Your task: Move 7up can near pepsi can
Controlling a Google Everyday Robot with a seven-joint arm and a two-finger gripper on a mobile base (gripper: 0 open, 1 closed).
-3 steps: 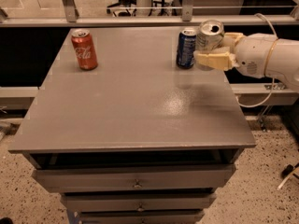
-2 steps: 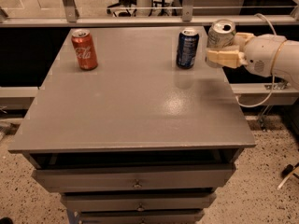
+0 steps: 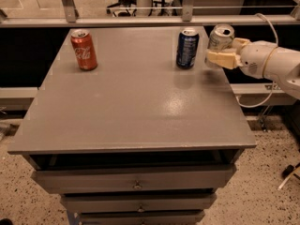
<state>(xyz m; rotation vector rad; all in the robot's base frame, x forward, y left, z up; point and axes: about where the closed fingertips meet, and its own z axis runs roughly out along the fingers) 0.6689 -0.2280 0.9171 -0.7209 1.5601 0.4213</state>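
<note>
The dark blue pepsi can (image 3: 187, 48) stands upright near the back right of the grey table (image 3: 131, 107). Just to its right, the silver-white 7up can (image 3: 220, 39) is held up near the table's right edge, a small gap between the two cans. My gripper (image 3: 220, 56) comes in from the right on a white arm; its cream fingers (image 3: 224, 59) lie around the lower part of the 7up can. The lower part of the can is hidden behind the fingers.
A red Coca-Cola can (image 3: 84, 49) stands at the back left of the table. Drawers (image 3: 136, 184) run below the front edge. A metal rail (image 3: 140, 20) runs behind the table. A cable hangs by the arm at the right.
My gripper and the 7up can have shifted a little to the right, away from the pepsi can, so a gap has opened between the cans. The pepsi and Coca-Cola cans stay put.
</note>
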